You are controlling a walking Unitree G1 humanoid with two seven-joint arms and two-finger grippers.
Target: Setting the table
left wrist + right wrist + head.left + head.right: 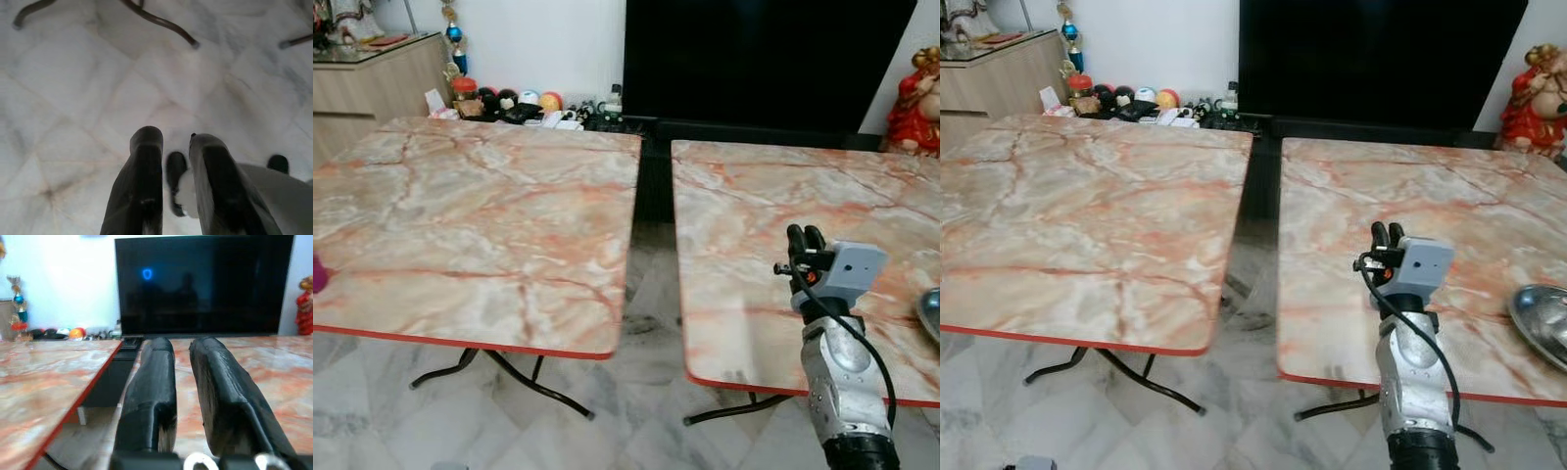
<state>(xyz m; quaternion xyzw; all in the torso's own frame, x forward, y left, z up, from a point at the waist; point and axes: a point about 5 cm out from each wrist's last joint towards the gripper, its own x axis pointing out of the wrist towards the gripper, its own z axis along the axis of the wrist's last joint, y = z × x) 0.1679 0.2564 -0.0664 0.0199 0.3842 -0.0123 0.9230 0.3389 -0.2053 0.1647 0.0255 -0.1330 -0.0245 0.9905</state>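
Two marble-patterned tables stand side by side, the left table (470, 225) and the right table (773, 196), both with red edging. A shiny metal dish (1542, 318) lies on the right table near its front right, cut off by the picture edge. My right gripper (806, 235) is raised over the front left part of the right table, fingers pointing away toward the wall, slightly open and holding nothing. In the right wrist view its fingers (151, 382) lie close together above the tabletop. My left gripper (176, 139) hangs idle, partly open, over the tiled floor.
A narrow gap (651, 196) separates the tables, with black folding legs (509, 372) beneath. A large dark TV (764, 59) stands behind, a red figurine (915, 103) at the back right, a wooden cabinet (372, 83) and small toys (519, 103) at the back left. Something pink (318, 274) lies at the left table's edge.
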